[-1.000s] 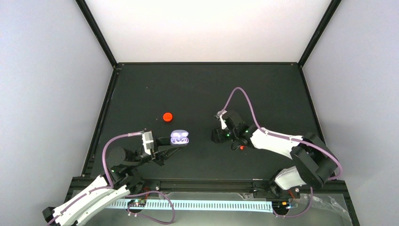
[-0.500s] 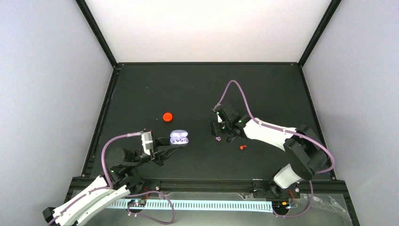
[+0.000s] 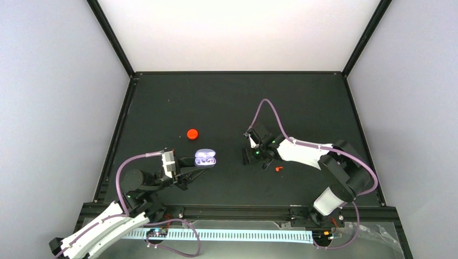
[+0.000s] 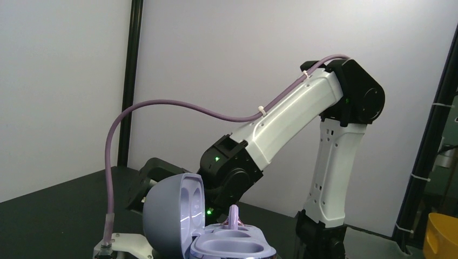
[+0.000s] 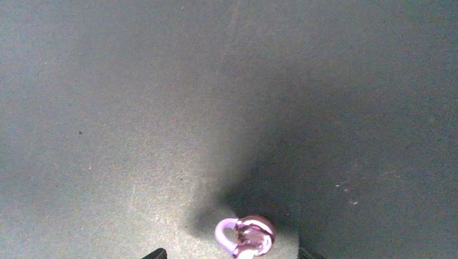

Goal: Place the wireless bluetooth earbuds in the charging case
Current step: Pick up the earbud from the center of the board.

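Observation:
The charging case [image 3: 206, 158] is pale lavender, with its lid open, left of centre. My left gripper [image 3: 195, 168] reaches it from the near left and is shut on its base. In the left wrist view the case [image 4: 229, 249] sits at the bottom edge with its lid standing up on the left. One earbud [image 4: 234, 216] sticks up from the far well. The near well is empty. My right gripper [image 3: 250, 156] is low over the mat right of the case, pointing down. In the right wrist view the second earbud [image 5: 246, 237] lies on the mat between the open fingertips [image 5: 156, 252].
A round red cap [image 3: 192, 134] lies beyond the case to the left. A small red bit [image 3: 278, 169] lies on the black mat [image 3: 227, 102] just near-right of my right gripper. Black frame posts stand at the mat's corners.
My right gripper swung away toward the far side, then came back down over the earbud on the mat. My left gripper and the case have stayed put.

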You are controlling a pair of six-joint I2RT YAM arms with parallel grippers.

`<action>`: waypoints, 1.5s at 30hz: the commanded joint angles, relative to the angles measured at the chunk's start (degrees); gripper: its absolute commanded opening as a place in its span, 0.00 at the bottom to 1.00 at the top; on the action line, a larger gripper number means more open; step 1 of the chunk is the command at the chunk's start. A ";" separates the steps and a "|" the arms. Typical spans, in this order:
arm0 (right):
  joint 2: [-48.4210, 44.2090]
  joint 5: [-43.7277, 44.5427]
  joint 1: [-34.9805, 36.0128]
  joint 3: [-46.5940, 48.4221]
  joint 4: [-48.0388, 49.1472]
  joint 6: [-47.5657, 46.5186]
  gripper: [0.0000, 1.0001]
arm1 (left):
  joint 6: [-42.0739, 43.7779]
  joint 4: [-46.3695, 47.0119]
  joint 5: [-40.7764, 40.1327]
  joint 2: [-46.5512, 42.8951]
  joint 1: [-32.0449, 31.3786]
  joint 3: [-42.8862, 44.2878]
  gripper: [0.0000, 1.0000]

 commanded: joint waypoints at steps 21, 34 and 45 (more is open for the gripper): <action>-6.06 7.34 0.98 -5.98 -0.50 4.58 0.52 | -1.17 -0.20 -0.38 -0.52 -0.26 0.47 0.01; -1.84 5.60 1.06 5.20 -5.02 -4.00 0.52 | -1.33 0.69 -0.03 0.46 -0.29 0.73 0.01; 3.64 6.98 1.07 9.76 -9.03 -4.50 0.36 | -0.50 -0.16 -0.31 -0.09 -0.25 0.73 0.02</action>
